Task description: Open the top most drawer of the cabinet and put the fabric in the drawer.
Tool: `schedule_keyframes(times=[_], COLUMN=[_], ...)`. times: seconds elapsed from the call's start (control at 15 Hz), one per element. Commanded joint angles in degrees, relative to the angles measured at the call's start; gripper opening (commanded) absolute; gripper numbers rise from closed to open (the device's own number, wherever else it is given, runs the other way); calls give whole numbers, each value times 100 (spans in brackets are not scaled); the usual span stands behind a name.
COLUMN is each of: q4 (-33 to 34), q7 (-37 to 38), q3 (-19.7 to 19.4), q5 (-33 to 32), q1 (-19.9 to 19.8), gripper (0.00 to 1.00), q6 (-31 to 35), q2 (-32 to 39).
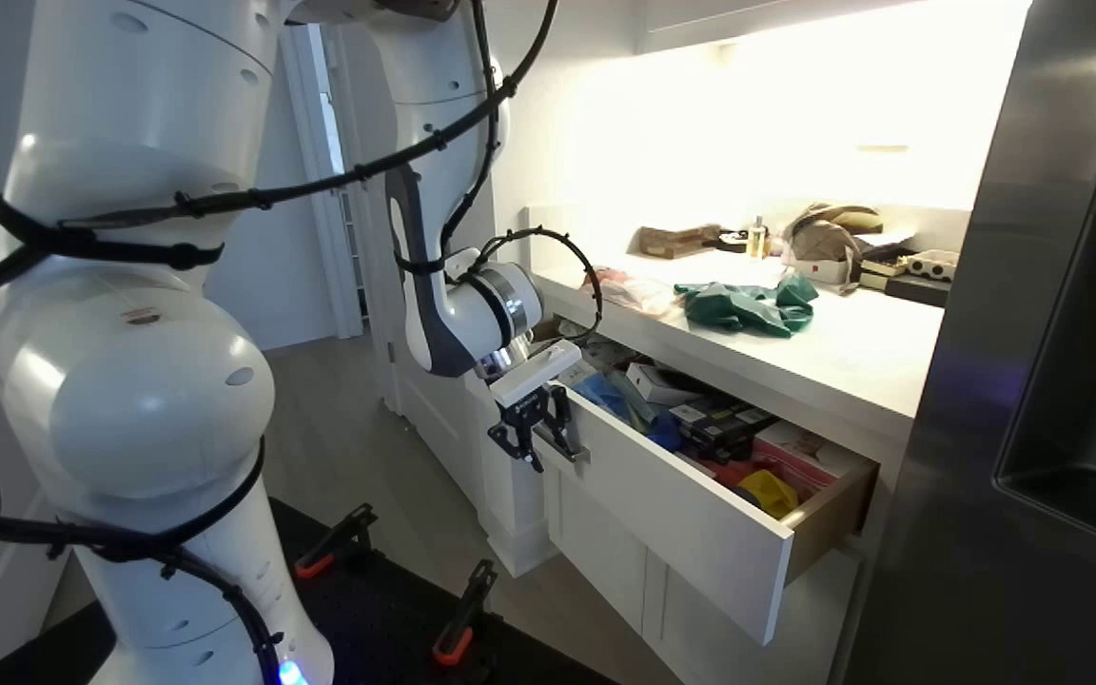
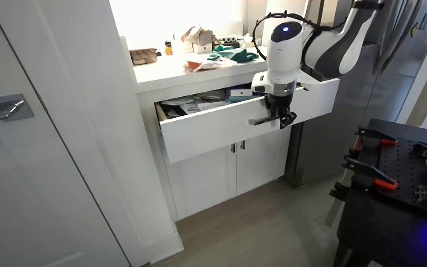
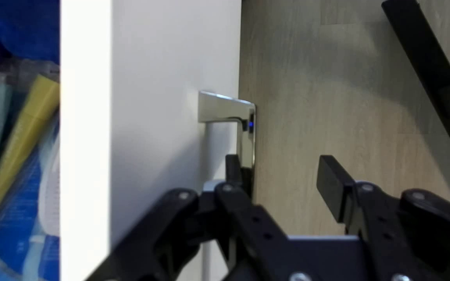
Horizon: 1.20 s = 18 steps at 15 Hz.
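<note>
Two fingers [image 3: 334, 191] of my gripper [image 3: 281, 185] stand parted in the lower half of the wrist view, gripping nothing. One looks tucked between the handle [image 3: 225, 107] and the front of the drawer [image 2: 206, 133]; its partner stands clear, over floor [image 3: 307, 117]. I judge this a hook: pulling needs just one finger behind the handle, and loose jaws slip away easily. Whether that finger presses on it, I cannot tell.

Right of centre in an exterior view, the drawer juts well out from the cabinet [image 1: 600, 552], baring boxes [image 1: 719, 428] inside. I take the opening step as done, or nearly, because cloth could already drop in from above.

The green cloth [image 1: 748, 306], which I take for the fabric, lies crumpled on the counter [image 1: 852, 357], upper right there, probably set so near to keep the carry short. Next I should free my finger without nudging the drawer inward, then climb past the counter edge to reach the cloth.
</note>
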Motion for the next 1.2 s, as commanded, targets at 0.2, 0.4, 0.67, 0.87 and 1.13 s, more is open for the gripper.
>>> schedule_keyframes(times=[0.2,0.4,0.67,0.87,1.13], q4=[28,-53,-101,-141,-124], q7=[0,-74,-117,-170,-161], q3=[-26,72,136,155,141], q5=[-261,-298,-333,-336,-387], q1=[0,15,23,-42,-10], gripper=[80,80,80,80,80], q6=[-12,215,346,567,463], q2=[74,-3,-57,-76,-229])
